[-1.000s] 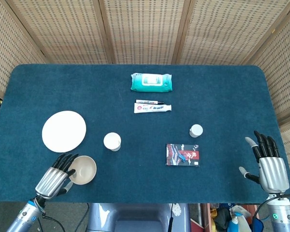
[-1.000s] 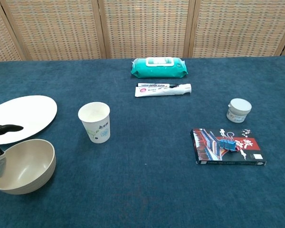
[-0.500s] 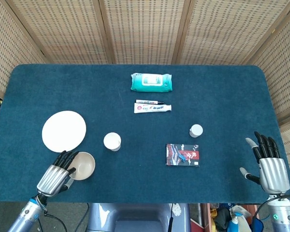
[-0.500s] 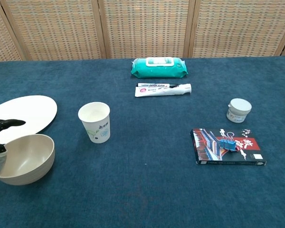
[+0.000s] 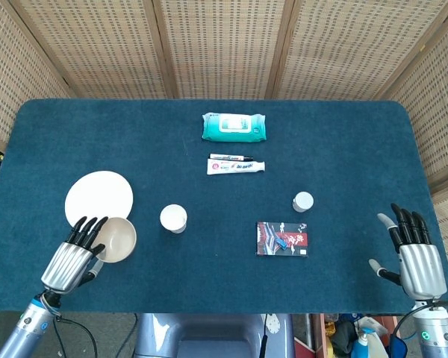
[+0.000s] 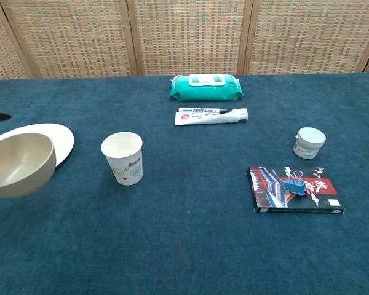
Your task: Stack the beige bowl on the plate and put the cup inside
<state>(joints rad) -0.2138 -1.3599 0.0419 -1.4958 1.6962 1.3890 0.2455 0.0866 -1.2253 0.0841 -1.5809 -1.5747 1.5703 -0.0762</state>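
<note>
Left robot hand [image 5: 73,257] gripped the beige bowl [image 5: 116,239] at its near-left rim, fingers spread along the side. In the chest view the bowl looked lifted off the bench [image 5: 343,149], tilted a bit, its far edge overlapping the plate [image 5: 97,198]. Plate lay flat at the left of the blue bench, nothing on it yet. Cup [image 5: 173,218] stood upright just right of the bowl, clear of it, empty. Middle of the bench: wipes pack [image 5: 234,127], toothpaste tube [image 5: 236,167] with a marker along it, none of them in the way. Further right, a small jar [image 5: 303,201] and a booklet with a blue clip [image 5: 283,239]. Right robot hand [image 5: 417,257] at the near-right edge, open, fingers up, holding nothing.

Step in hand, by my read: carrying the bowl onto the plate. Next move calls for shifting it further over the plate's centre, levelling, lowering, then letting go. Cup comes after.
</note>
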